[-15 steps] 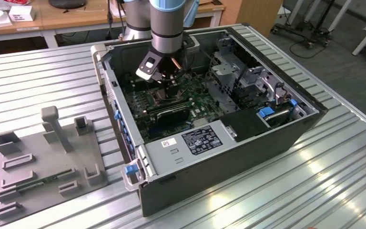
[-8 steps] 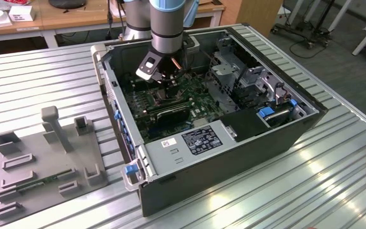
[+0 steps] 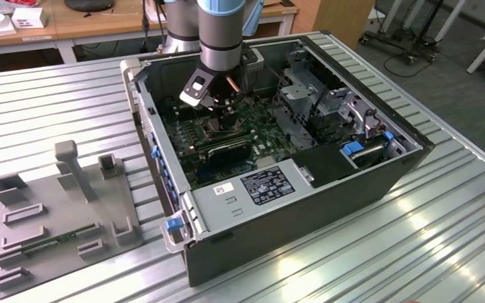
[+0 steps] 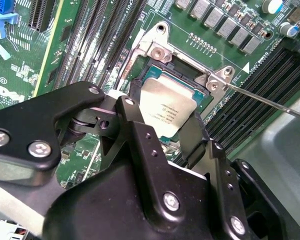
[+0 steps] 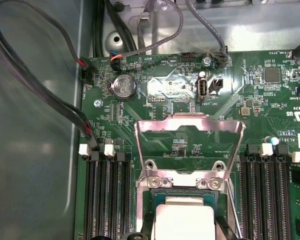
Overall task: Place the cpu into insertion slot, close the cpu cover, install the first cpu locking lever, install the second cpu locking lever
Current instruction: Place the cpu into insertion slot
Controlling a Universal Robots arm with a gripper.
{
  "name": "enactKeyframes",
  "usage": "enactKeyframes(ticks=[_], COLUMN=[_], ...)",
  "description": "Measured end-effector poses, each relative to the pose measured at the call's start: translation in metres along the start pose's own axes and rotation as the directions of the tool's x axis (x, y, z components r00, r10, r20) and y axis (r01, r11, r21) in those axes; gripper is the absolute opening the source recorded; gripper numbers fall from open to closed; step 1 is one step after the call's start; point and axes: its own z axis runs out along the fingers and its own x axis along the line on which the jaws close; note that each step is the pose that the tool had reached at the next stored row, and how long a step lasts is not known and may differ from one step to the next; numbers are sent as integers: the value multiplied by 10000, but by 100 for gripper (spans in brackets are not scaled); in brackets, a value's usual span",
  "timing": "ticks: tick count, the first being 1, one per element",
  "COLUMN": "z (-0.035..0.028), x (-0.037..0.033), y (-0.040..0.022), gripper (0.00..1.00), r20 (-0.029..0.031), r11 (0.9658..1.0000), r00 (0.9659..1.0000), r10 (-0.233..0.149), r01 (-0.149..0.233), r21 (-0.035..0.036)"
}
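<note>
The cpu (image 4: pixel 167 107) is a small silver-grey square, level over the insertion slot (image 4: pixel 186 75) on the green motherboard. My gripper (image 4: pixel 165 104) has a black finger against each of two opposite edges and looks shut on the chip. In the first wrist view the cpu (image 5: pixel 182 220) is just past the hinge, and the cpu cover (image 5: pixel 190 119) stands swung up and open. A thin locking lever (image 4: pixel 270 102) sticks out free beside the socket. In the exterior view my gripper (image 3: pixel 212 104) is down inside the open computer case (image 3: pixel 310 208).
Long black memory slots (image 4: pixel 95 35) run on both sides of the socket. Black cables (image 5: pixel 50 95) lie along the case wall. A drive cage (image 3: pixel 327 107) fills the exterior view's right side of the case. A grey fixture plate (image 3: pixel 57 214) lies on the metal table.
</note>
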Motion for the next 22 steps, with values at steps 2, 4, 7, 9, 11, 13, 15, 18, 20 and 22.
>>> enactKeyframes(ticks=[2, 4, 7, 9, 11, 13, 15, 18, 20, 22], z=[1, 1, 1, 1, -2, -4, -6, -7, -7, -8], x=[0, 0, 0, 0, 1, 0, 0, 1, 0, 0], y=[-1, -1, -1, -2, -1, -1, -1, -1, -1, -1], gripper=[54, 54, 54, 54, 54, 54, 54, 54, 54, 54], r20=[-1, -1, -1, -3, -5, -5, -2, -4, -2, -2], r11=[10000, 10000, 10000, 10000, 10000, 10000, 10000, 10000, 10000, 10000], r00=[10000, 10000, 10000, 10000, 10000, 10000, 10000, 10000, 10000, 10000], r10=[1, 1, 1, 1, 1, 1, 1, 1, 1, 1], r01=[-1, -1, -1, -1, -1, -1, -1, -1, -1, -1], r21=[0, -1, -1, -2, -3, -3, -2, -2, -2, -2])
